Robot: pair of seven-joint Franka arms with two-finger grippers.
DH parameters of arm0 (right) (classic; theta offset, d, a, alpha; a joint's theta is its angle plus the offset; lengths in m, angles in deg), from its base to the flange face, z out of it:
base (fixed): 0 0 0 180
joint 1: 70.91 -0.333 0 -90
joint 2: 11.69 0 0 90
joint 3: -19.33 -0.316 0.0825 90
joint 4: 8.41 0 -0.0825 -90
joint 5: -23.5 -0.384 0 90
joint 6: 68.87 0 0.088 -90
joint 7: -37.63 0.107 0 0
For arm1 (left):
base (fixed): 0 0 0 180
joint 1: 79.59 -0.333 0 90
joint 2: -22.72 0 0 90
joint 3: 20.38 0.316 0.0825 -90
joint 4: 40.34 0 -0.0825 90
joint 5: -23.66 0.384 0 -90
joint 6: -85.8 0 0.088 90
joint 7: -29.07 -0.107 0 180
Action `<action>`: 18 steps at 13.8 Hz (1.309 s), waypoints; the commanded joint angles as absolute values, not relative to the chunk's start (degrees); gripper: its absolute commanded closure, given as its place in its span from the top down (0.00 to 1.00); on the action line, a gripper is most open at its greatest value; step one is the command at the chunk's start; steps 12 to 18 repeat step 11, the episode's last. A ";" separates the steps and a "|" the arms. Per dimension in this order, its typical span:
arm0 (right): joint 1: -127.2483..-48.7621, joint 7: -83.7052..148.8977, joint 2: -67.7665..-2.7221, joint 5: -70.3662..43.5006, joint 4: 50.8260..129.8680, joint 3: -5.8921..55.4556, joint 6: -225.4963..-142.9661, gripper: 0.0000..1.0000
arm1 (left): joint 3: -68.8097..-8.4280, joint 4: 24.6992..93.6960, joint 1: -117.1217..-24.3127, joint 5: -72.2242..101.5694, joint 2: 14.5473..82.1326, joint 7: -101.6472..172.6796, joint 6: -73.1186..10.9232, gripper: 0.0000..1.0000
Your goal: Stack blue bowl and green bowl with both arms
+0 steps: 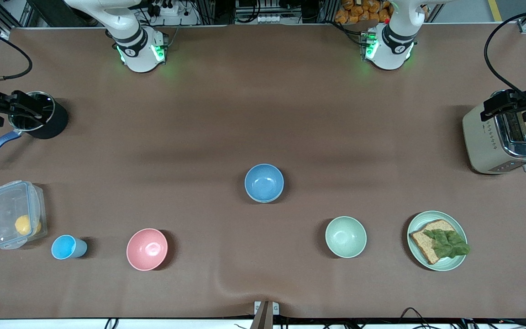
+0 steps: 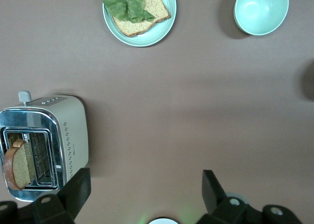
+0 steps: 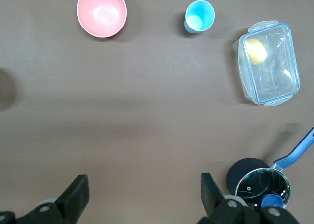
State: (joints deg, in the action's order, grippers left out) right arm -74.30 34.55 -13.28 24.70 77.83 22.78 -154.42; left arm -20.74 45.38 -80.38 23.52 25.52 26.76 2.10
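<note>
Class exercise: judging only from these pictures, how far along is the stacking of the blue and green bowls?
Done: no stack shows. The blue bowl and green bowl sit apart, each upright on the table. In hand: nothing; the left tool is open above the toaster, the right tool open above the pot. Left: one bowl into the other.

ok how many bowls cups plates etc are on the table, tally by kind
bowls: 3 (blue bowl, green bowl, pink bowl)
cups: 1 (blue cup)
plates: 1 (plate with bread and lettuce)
lidded containers: 1 (clear box)
pots: 1 (black pot)
toasters: 1 (toaster)
total: 8
</note>
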 commanded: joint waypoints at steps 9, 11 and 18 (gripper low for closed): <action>-73.46 35.34 -11.60 25.79 79.22 21.97 -153.95 1.00 | -20.91 45.71 -79.77 23.14 24.21 25.90 2.57 1.00; -73.46 35.34 -11.60 25.79 79.30 21.97 -153.78 1.00 | -21.35 45.71 -79.59 24.01 24.21 25.90 2.57 1.00; -73.46 35.34 -11.60 25.79 79.30 21.97 -153.78 1.00 | -21.35 45.71 -79.59 24.01 24.21 25.90 2.57 1.00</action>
